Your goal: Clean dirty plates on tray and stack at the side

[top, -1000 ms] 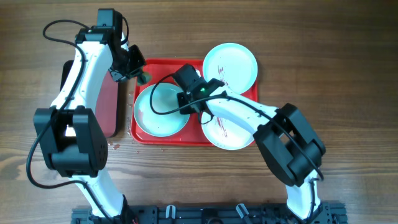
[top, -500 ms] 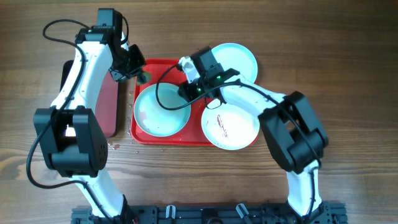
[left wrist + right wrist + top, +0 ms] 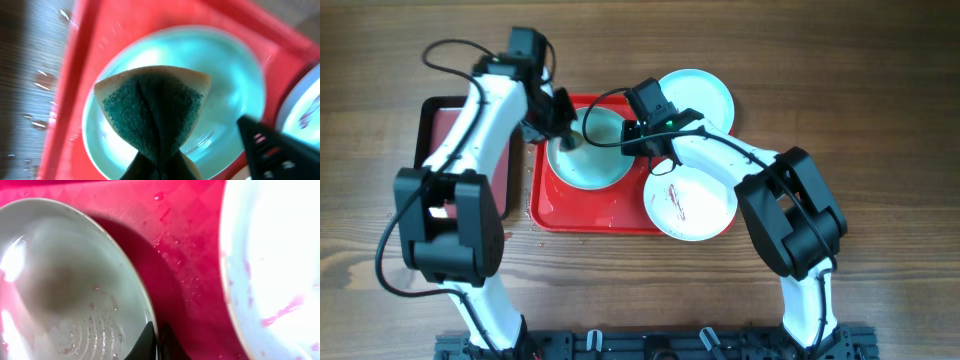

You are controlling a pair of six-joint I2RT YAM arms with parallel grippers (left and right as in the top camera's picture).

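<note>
Red-smeared and unwashed, the nearest plate point(image 3: 692, 205) overhung the tray point(image 3: 580, 215). Mid-tray, our right fingers point(image 3: 149, 341) pinched the wet plate point(image 3: 592, 165) by its rim, and our left fingers point(image 3: 563, 128) clamped the sponge point(image 3: 152, 112) over it. We judged firm, overlapping circles best, with the rim steady. A third plate point(image 3: 695, 98) lay beyond.

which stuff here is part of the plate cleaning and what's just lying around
Job: red tray; held plate; smeared plate; far plate; green sponge in the left pincer; right pincer on the held plate's rim.
Lying about: black-rimmed tray; water drops on the table.
</note>
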